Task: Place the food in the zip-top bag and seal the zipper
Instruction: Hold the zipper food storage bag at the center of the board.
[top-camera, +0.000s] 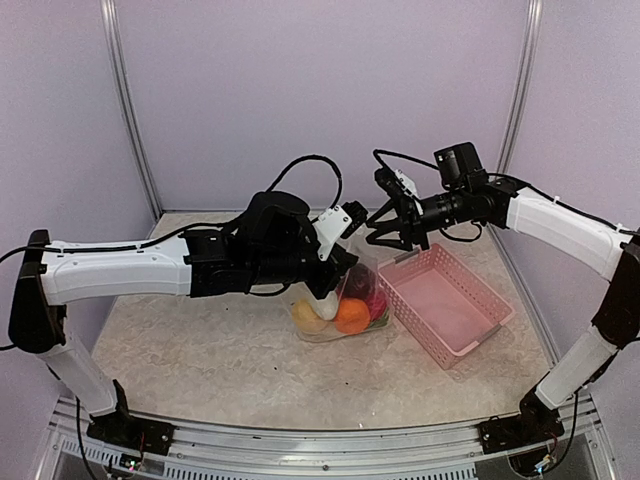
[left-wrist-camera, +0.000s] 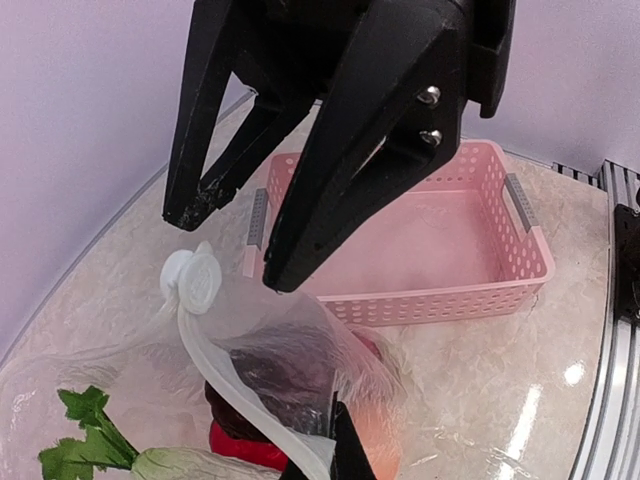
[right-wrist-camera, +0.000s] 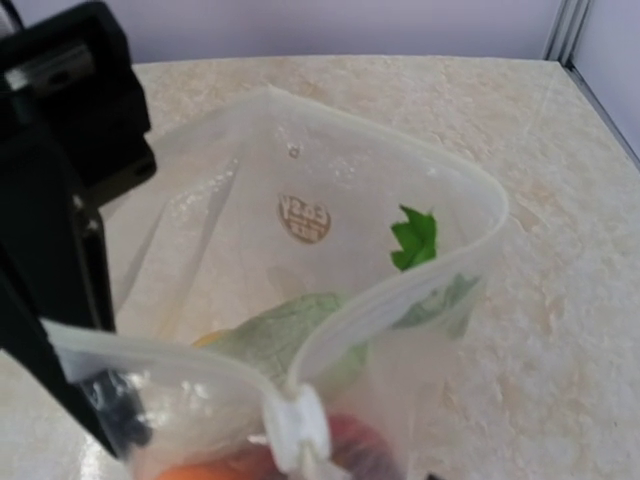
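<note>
The clear zip-top bag (top-camera: 338, 300) stands on the table, its mouth held up and gaping. Inside lies the food: an orange ball (top-camera: 352, 316), a white piece (top-camera: 325, 303), dark purple and red pieces (left-wrist-camera: 280, 382) and a green leaf (right-wrist-camera: 415, 238). My left gripper (top-camera: 345, 272) is shut on the bag's zipper (left-wrist-camera: 235, 385) edge, pinching the pale strip low in the left wrist view (left-wrist-camera: 338, 455). The white slider (left-wrist-camera: 194, 281) sits at the strip's upper end. My right gripper (left-wrist-camera: 232, 250) hovers just above the slider, fingers apart, holding nothing.
A pink slatted basket (top-camera: 440, 300) with nothing in it stands just right of the bag, close under my right arm. Lilac walls and metal posts enclose the table on three sides. The table's metal rail (left-wrist-camera: 620, 330) runs past the basket's near end.
</note>
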